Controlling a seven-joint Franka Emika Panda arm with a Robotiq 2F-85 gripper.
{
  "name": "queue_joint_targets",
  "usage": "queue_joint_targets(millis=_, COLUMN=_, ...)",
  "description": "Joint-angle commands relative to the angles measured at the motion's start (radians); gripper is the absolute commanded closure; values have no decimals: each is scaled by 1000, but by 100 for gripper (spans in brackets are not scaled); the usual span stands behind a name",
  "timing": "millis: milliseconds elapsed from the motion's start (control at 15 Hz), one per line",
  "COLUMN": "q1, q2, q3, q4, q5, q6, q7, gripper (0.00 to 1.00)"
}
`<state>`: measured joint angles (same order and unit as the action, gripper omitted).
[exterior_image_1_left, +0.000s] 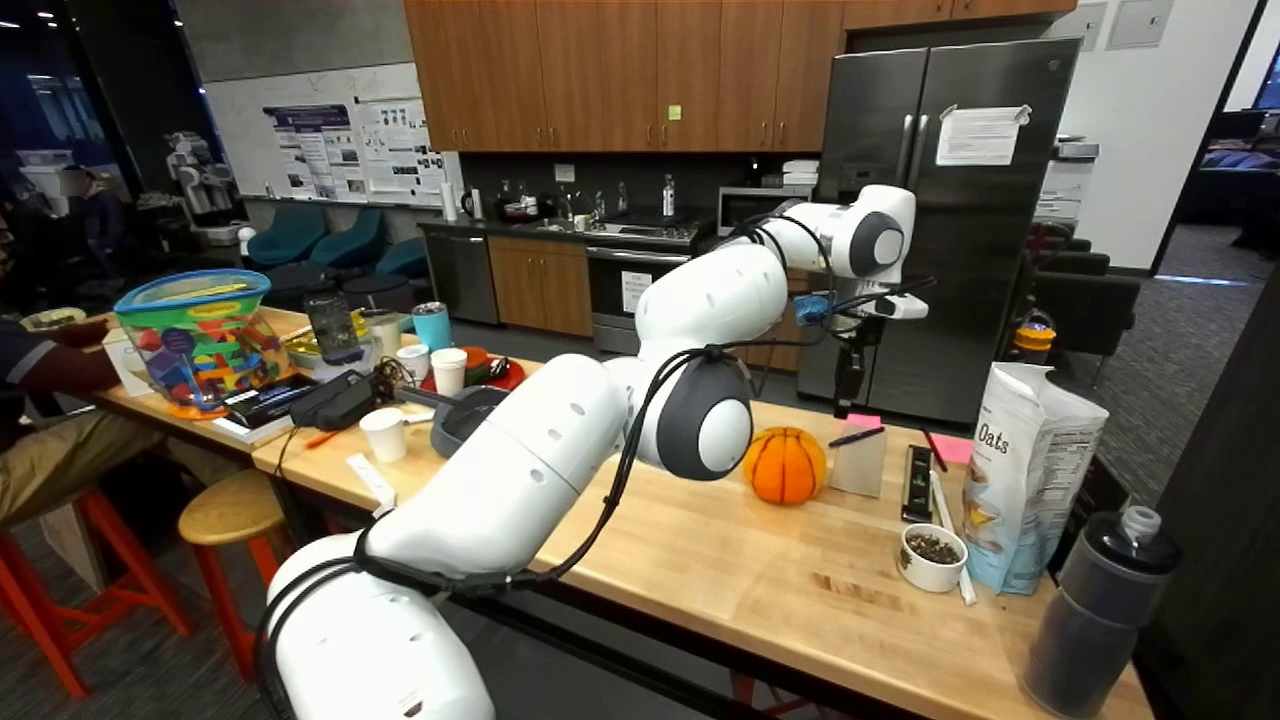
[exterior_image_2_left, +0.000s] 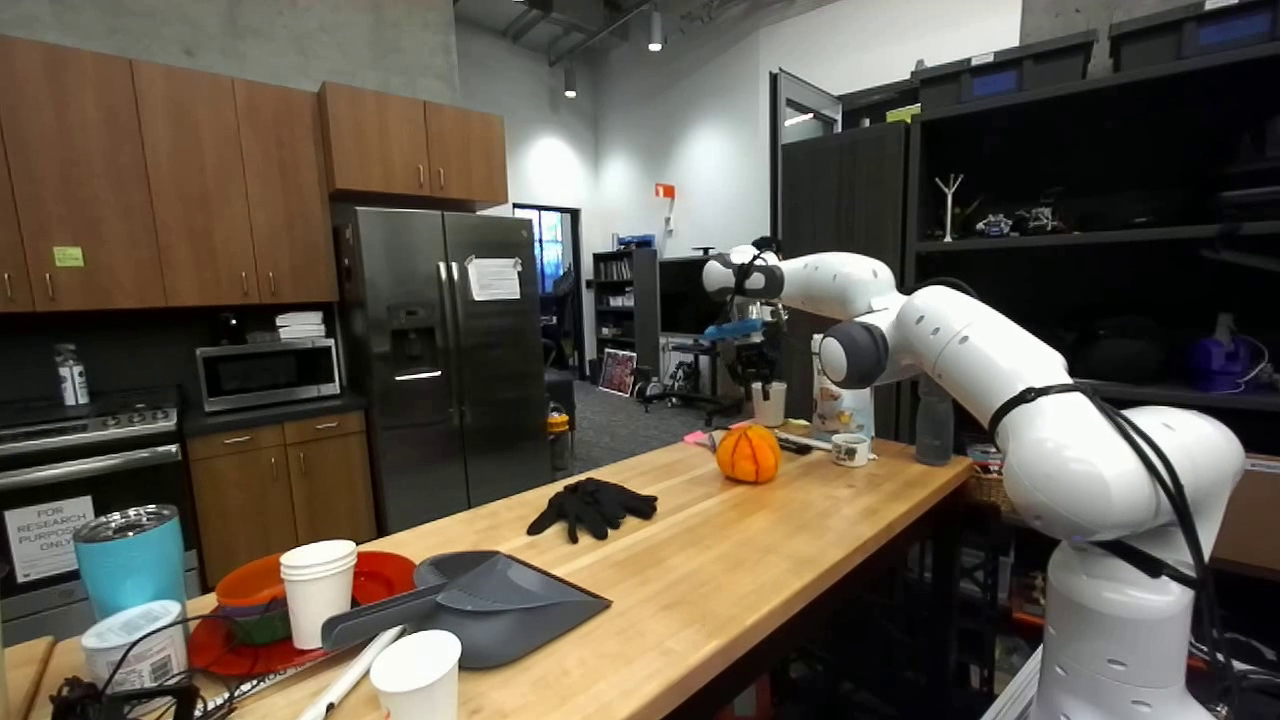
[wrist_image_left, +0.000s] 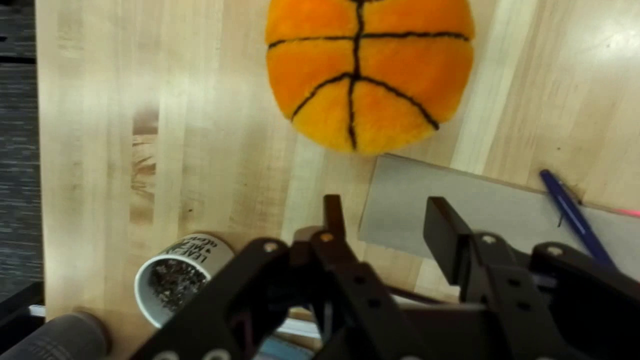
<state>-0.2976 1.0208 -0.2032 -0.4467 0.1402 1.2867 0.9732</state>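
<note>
My gripper hangs above the far end of the wooden table, also seen in another exterior view. In the wrist view its two fingers are apart with nothing between them. An orange plush basketball lies on the table just ahead of the fingers; it shows in both exterior views. A grey-beige card lies below the fingers, with a dark blue pen across it. A white cup of dried leaves stands to the left in the wrist view.
An oats bag and a grey bottle stand at the table end. A black tool and pink notes lie nearby. A black glove, a grey dustpan and white cups are farther along the table.
</note>
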Motion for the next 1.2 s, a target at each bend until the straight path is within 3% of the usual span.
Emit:
queue_joint_targets(millis=0, q1=-32, q2=33, q3=24, q4=84, q5=-49, q6=-76, q7=6, gripper=21)
queue_joint_targets(millis=200, q1=-38, q2=45, q3=37, q4=111, q5=-64, q6=-85, q7=-15, gripper=2)
queue_joint_targets(millis=400, q1=-41, q2=67, q3=74, q4=142, q5=-50, q6=-49, q7=-82, gripper=0)
queue_joint_targets(millis=467, q1=-35, q2=37, q3=83, q4=81, q5=-50, q6=-2, q7=-104, gripper=0)
queue_joint_targets(millis=600, q1=-39, q2=42, q3=106, q4=73, q5=-37, q6=37, q7=-132, gripper=0)
queue_joint_targets(millis=1133, q1=-79, q2=103, q3=200, q4=91, q5=50, q6=-28, q7=-237, gripper=0)
